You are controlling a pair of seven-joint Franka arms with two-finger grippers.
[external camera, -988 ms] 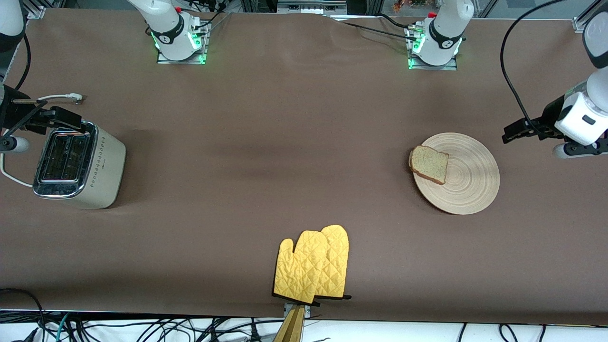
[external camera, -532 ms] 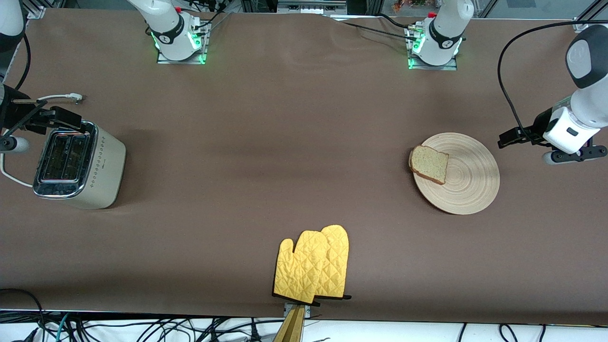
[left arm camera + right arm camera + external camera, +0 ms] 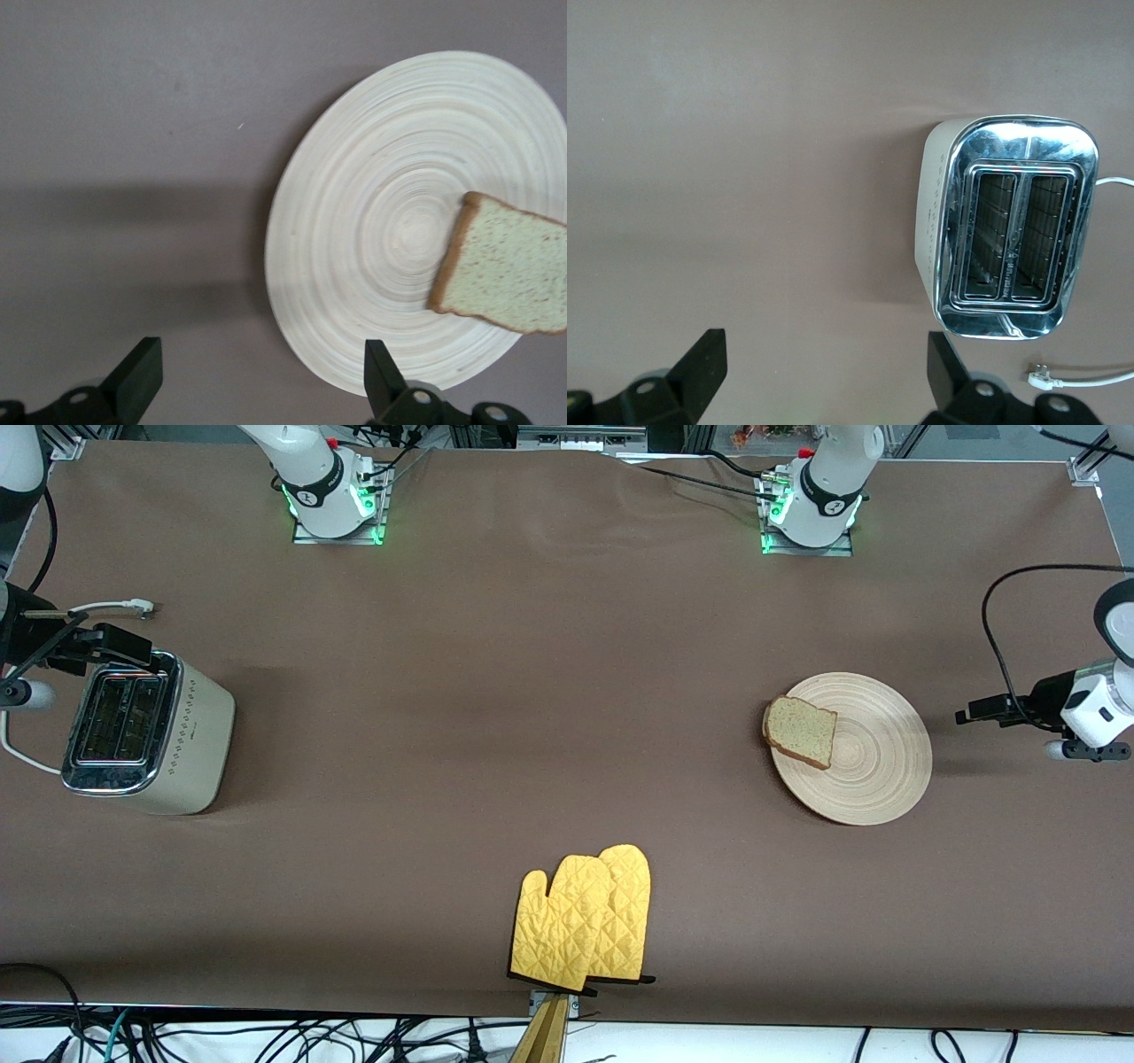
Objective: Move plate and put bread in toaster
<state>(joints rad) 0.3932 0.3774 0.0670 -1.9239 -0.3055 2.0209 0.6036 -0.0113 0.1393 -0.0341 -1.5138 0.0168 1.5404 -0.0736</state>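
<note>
Dropping my left gripper (image 3: 973, 715) toward the worktop (image 3: 549, 691) is what has just changed in the front view: a moment ago it hung higher, over the bare cloth past the plate (image 3: 873, 766); now it sits low, just beside the plate's rim on the side toward my left arm's end, with its shadow close under it. The jaws stand apart and hold nothing. The bread (image 3: 801, 732) has not moved; it lies on the plate's edge toward the toaster (image 3: 146, 731), overhanging the rim a little. The toaster stands well apart from the plate, at my right arm's end. My right gripper (image 3: 84, 646) waits over the toaster's farther end, unmoved. A pair of yellow mitts (image 3: 585, 921) lies nearer the camera than the plate, between plate and toaster.

In my left wrist view, my open fingers (image 3: 133, 381) frame the plate (image 3: 354, 230) rim, one fingertip over bare cloth and the other at the rim. The bread (image 3: 509, 266) lies on the part of the plate away from me. I judge the plate move is about to start: the rim is what I am lining up on.

In my right wrist view, my fingers (image 3: 700, 363) are spread wide and empty, and the toaster (image 3: 1010, 226) shows both slots empty, its cord (image 3: 1085, 379) trailing beside it.
</note>
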